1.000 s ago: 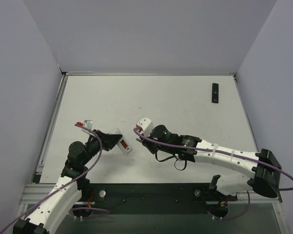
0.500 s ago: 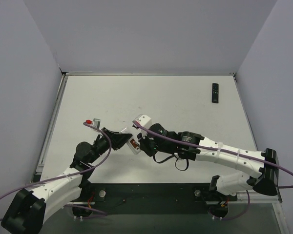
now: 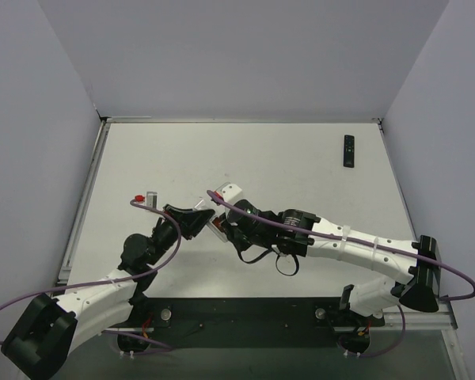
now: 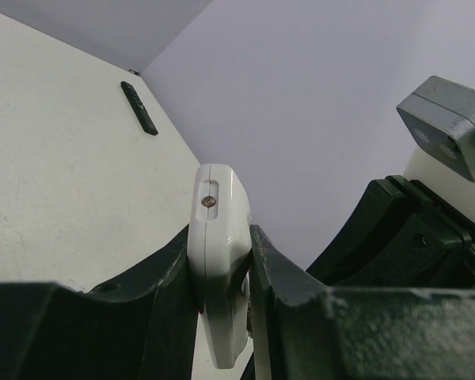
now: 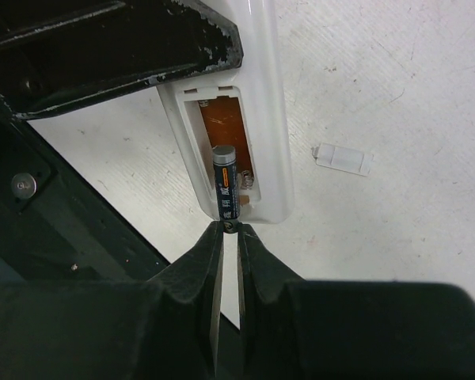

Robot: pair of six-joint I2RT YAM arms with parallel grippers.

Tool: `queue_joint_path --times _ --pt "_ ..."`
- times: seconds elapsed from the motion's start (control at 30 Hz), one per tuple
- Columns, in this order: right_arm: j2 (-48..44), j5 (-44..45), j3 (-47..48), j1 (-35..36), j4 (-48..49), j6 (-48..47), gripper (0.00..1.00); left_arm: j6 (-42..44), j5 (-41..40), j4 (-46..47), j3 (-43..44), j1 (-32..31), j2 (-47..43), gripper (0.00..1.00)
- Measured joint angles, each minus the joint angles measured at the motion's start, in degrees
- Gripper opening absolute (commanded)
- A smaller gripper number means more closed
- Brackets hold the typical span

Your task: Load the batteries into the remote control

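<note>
My left gripper (image 3: 199, 219) is shut on a white remote (image 3: 217, 226) and holds it off the table; in the left wrist view the remote (image 4: 219, 237) stands edge-on between the two fingers. Its back is open and shows an orange compartment (image 5: 224, 131). My right gripper (image 5: 229, 229) is shut on the lower end of a dark battery (image 5: 225, 180), which lies partly in that compartment. In the top view the right gripper (image 3: 231, 231) sits right against the remote. No other batteries are in view.
A small white battery cover (image 5: 343, 158) lies on the table beside the remote. A black remote (image 3: 348, 150) lies at the far right of the table and also shows in the left wrist view (image 4: 138, 108). Walls enclose the table on three sides.
My left arm has carried the white remote up and to the right. My right gripper has barely moved, and the battery is now partly in the open compartment.
</note>
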Motion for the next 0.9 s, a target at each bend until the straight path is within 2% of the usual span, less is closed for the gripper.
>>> queue_joint_path --times 0.37,0.7,0.9 --pt "1.5 0.1 4.2 0.3 -2.4 -0.9 0.00 -1.0 -2.1 1.6 -0.1 -2.0 0.2 0.00" --pt "7.0 -0.9 12.6 0.5 -11.2 -1.6 0.00 -0.7 -1.8 1.7 -0.1 -2.0 0.1 0.00" --pt "7.9 -1.3 13.7 0.7 -14.4 -1.6 0.00 -1.0 -1.9 1.7 -0.2 -2.2 0.1 0.00"
